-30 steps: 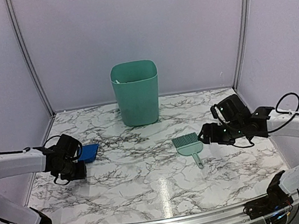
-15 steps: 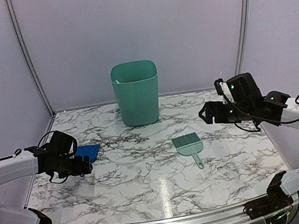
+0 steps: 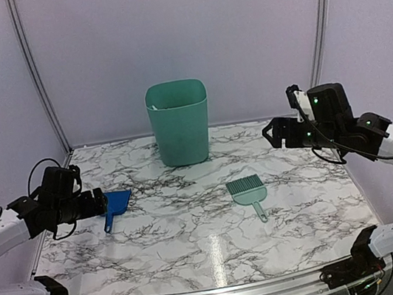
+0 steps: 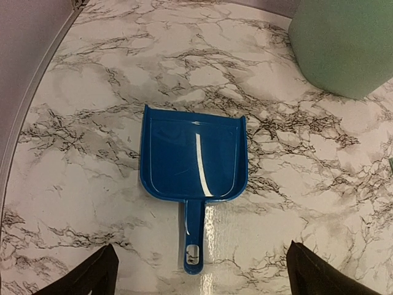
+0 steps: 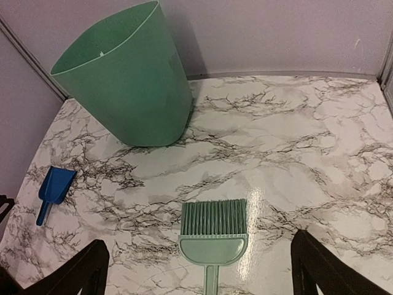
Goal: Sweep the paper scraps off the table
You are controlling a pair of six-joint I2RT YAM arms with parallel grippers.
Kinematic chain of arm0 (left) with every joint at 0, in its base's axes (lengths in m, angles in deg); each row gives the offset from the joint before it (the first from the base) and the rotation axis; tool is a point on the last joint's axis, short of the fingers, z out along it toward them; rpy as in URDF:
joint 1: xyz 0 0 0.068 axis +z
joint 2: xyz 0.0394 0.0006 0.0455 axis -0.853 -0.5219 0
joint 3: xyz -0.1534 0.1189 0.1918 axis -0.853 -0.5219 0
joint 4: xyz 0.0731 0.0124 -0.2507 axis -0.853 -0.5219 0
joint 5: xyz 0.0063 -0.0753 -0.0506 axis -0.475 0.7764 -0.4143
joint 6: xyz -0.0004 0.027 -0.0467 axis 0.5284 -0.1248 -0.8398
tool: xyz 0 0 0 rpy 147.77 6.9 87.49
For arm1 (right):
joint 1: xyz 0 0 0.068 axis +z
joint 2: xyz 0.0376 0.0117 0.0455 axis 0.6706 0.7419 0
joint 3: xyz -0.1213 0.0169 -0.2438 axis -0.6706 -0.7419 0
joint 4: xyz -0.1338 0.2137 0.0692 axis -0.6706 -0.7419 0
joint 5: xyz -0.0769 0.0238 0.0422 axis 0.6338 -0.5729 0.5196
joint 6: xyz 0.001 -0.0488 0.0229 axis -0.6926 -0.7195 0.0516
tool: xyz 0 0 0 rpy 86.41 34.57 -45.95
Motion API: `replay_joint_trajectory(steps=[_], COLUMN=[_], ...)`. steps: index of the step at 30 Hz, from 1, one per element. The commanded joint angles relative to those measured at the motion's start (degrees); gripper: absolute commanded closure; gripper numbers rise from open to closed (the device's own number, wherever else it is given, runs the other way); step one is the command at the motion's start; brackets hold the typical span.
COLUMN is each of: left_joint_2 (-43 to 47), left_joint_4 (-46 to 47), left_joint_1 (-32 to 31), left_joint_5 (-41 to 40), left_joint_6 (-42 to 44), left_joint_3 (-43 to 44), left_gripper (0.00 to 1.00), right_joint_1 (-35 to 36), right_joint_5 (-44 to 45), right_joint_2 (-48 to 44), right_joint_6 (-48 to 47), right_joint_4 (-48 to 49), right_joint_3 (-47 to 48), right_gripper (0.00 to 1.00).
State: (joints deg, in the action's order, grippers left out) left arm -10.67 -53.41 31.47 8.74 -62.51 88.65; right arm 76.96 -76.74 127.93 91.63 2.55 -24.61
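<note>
Left gripper (image 3: 95,203) and right gripper (image 3: 274,135) I am holding spread and empty, dustpan (image 3: 115,203) and brush (image 3: 248,190) lying flat on the tabletop (image 3: 195,234), no scraps showing.

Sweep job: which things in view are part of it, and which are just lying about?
Part of the job:
- table
- blue dustpan
- green hand brush
- green bin
- paper scraps: none visible in any view

Just lying about:
- nothing loose; the only other thing is the purple enclosure wall
</note>
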Motion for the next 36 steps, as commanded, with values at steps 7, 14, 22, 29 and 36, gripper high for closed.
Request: replay_joint_trajectory(steps=[7, 14, 22, 29, 36], left_joint_2=[1.0, 1.0, 1.0, 1.0, 1.0], left_joint_4=[0.2, 0.2, 0.2, 0.2, 0.2], left_joint_1=[0.0, 0.0, 0.0, 0.0, 0.0], left_joint_5=[-1.0, -1.0, -1.0, -1.0, -1.0], left_joint_6=[0.0, 0.0, 0.0, 0.0, 0.0], left_joint_3=[-0.5, -0.5, -0.5, -0.5, -0.5], left_gripper=[0.01, 0.01, 0.01, 0.01, 0.01], right_joint_1=[0.0, 0.0, 0.0, 0.0, 0.0], right_joint_5=[1.0, 1.0, 1.0, 1.0, 1.0], right_joint_2=[0.0, 0.0, 0.0, 0.0, 0.0], right_joint_6=[-0.4, -0.4, -0.4, -0.4, -0.4], right_joint_4=[0.3, 0.3, 0.3, 0.3, 0.3], right_joint_3=[0.0, 0.0, 0.0, 0.0, 0.0], right_gripper=[0.06, 0.06, 0.06, 0.06, 0.06])
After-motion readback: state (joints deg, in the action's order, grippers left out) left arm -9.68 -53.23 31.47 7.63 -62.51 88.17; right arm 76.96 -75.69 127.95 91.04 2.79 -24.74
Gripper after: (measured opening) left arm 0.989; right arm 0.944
